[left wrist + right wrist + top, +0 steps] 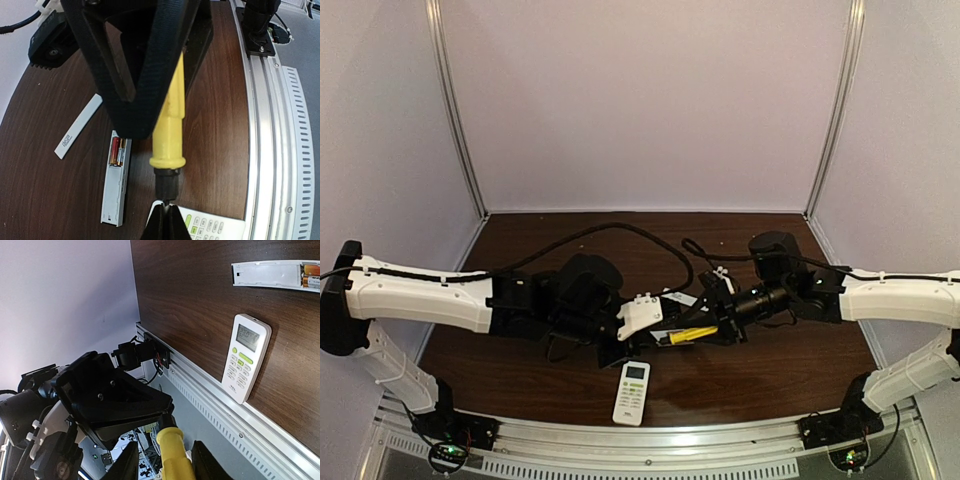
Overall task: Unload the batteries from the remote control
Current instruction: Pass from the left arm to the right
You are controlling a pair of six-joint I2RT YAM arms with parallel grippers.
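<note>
Clamping the left tool (pixel 165 211) shut on the screwdriver (pixel 170 125), presumably for handover; straddling its handle with the right tool (pixel 165 462), grip unconfirmable; leaving the batteries (pixel 116 151) seated in the remote (pixel 114 195) beside the left tool.

right wrist view chops the open remote (pixel 267 274) at the right edge, so the batteries (pixel 311 271) only half show. the screwdriver (pixel 172 452) runs off the bottom there, so can't tell if the right end effector (pixel 167 467) actually touches it. from the top i can't make out that remote under the arms (pixel 420 295). print on the cover (pixel 77 127) is too small to read.
</note>
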